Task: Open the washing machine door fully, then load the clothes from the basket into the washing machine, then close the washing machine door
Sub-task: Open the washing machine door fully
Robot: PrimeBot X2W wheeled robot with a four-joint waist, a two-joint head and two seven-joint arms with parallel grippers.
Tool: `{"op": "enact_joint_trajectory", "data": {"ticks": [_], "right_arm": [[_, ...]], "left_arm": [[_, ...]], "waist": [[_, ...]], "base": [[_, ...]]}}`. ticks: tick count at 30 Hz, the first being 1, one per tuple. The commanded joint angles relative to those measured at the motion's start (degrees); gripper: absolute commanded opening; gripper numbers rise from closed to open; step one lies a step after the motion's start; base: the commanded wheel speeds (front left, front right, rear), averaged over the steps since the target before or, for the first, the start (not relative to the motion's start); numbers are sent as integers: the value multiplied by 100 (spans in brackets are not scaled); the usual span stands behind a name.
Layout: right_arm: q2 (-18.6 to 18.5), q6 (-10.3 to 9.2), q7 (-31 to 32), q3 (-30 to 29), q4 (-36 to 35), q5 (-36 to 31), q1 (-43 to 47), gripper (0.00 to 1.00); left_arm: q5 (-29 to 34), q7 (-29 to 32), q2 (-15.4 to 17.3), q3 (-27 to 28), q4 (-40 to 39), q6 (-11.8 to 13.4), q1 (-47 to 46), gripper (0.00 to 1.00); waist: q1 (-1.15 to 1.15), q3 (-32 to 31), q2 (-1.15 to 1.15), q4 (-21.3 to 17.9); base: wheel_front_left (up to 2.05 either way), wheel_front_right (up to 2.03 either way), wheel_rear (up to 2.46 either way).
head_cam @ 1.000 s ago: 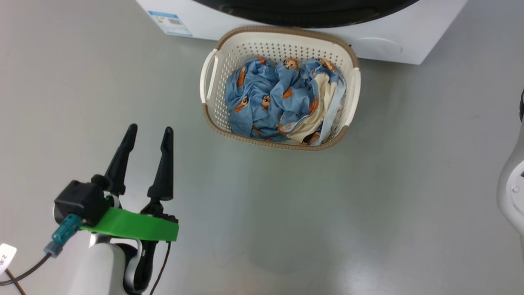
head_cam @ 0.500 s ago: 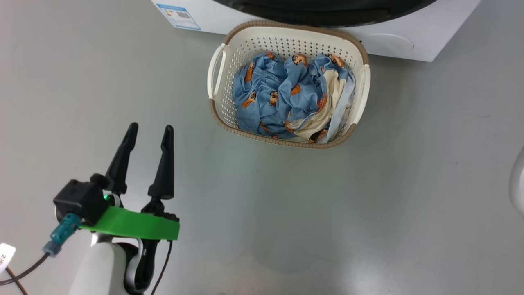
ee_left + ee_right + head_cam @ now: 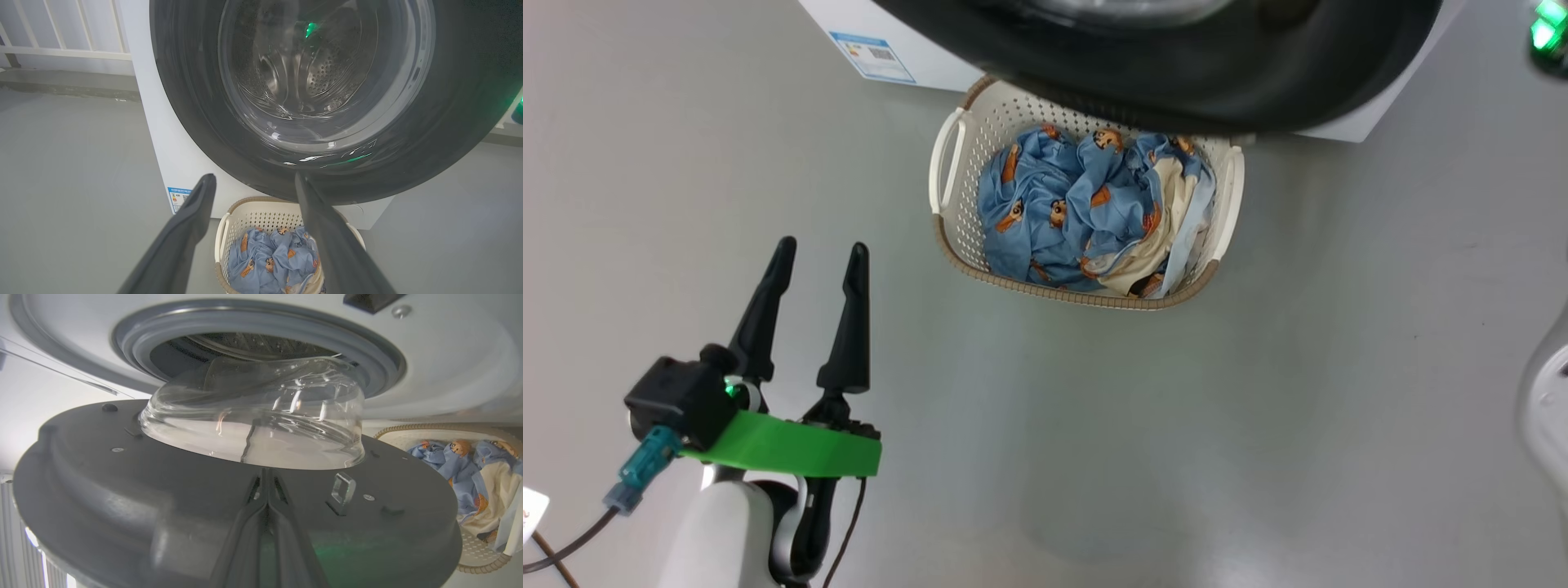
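The washing machine door (image 3: 1176, 77), glossy black, stands partly swung out over the far rim of the basket (image 3: 1078, 298). The cream basket sits on the floor before the white washing machine (image 3: 907, 41) and holds the blue and cream clothes (image 3: 1078, 204). My left gripper (image 3: 822, 245) hangs open and empty at the lower left, well clear of the basket. From the left wrist, the open left gripper (image 3: 254, 179) points at the door (image 3: 196, 102). My right gripper (image 3: 265, 471) is shut, its tips against the door's dark grey inner face (image 3: 122, 477) just below the glass bowl (image 3: 253, 416).
Behind the door, the blue-grey gasket (image 3: 135, 339) rings the drum opening. Bare grey floor (image 3: 1176, 425) spreads around the basket. A pale robot part (image 3: 1543, 400) shows at the right edge. A white railing (image 3: 61, 36) stands left of the machine.
The door has swung outward and now overhangs the back of the basket. The head camera has shifted a little. My left gripper has stayed open in place.
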Motion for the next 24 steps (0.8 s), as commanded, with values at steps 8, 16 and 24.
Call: {"op": "enact_joint_trajectory", "data": {"ticks": [8,16,24], "right_arm": [[317,18,1490,525,-502,978,690,0],[317,18,1620,1654,-765,2123,1511,0],[317,18,1060,3198,-1226,3246,2527,0]], "left_arm": [[117,-36,155,173,-230,-9,94,100],[127,-36,154,148,-268,-9,139,100],[140,-36,154,156,-325,-9,174,100]], "waist": [[0,-171,0,-10],[0,-284,0,8],[0,-356,0,44]], "base": [[0,0,0],[0,0,0],[0,0,0]]}}
